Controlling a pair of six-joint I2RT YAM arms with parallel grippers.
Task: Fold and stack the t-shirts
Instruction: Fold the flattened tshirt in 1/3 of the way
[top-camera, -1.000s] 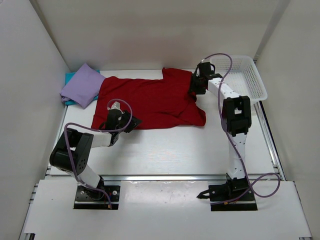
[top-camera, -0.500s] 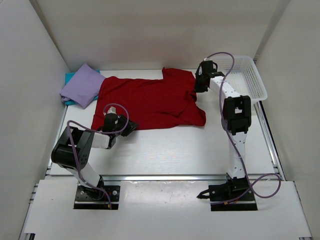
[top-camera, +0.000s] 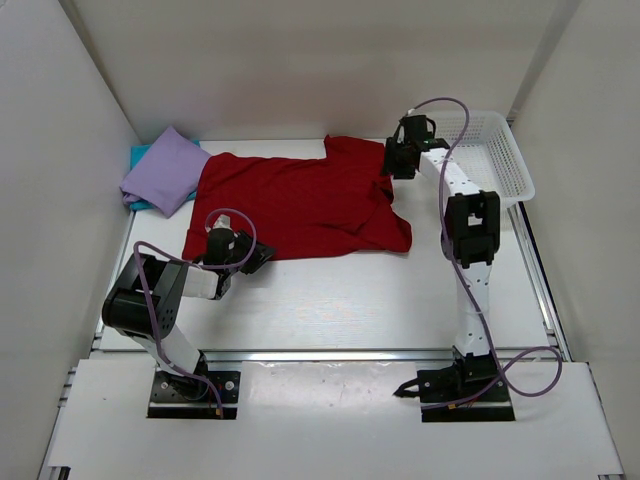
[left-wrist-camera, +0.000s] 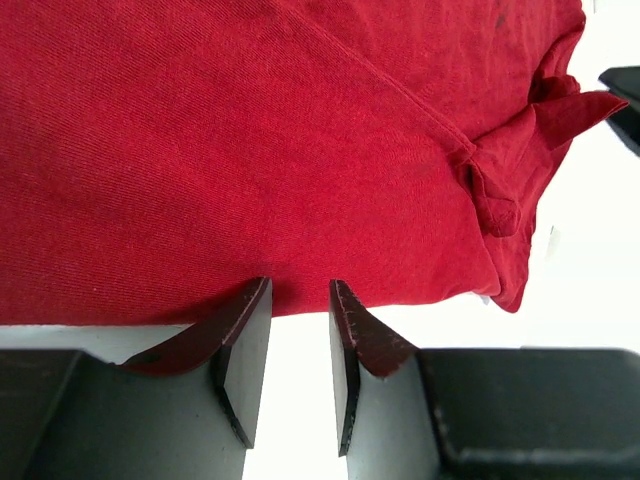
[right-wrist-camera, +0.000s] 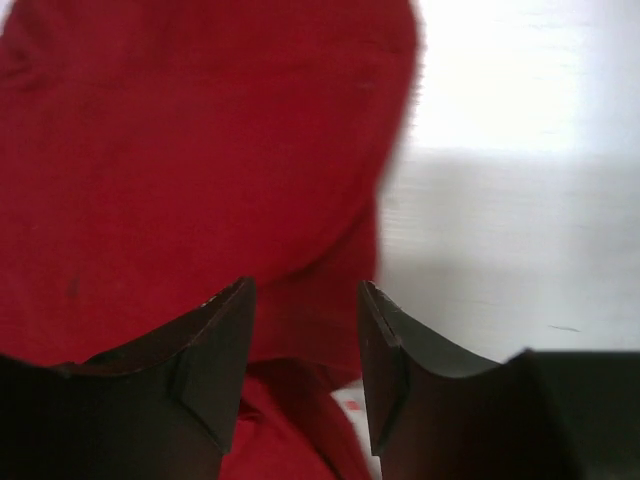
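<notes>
White walls close in a white tabletop (top-camera: 330, 300), and the dark red t-shirt (top-camera: 300, 200) lies spread flat on its far half. Its long axis runs from the left edge toward the right edge. The crumpled sleeves seem to sit at the right end, so the neck probably points toward the white basket (top-camera: 505, 170) at the far right corner, and the straight hem toward the left.

The pale lavender t-shirt (top-camera: 165, 170) is already folded at the far left corner. It rests on the teal t-shirt (top-camera: 140, 155), of which only a small edge shows.

The red cloth looks light, thin and limp. It will probably sag and wrinkle when lifted, so it is better taken at edges or corners, with two holds far apart.

The left gripper (left-wrist-camera: 298, 290) is low at the near edge of the red shirt, its fingers (left-wrist-camera: 245, 340) a little apart and pinching nothing. The right gripper (right-wrist-camera: 305, 290) is over the far right corner of the shirt, fingers spread. Whether they touch the cloth cannot be told, as this view is blurred.
</notes>
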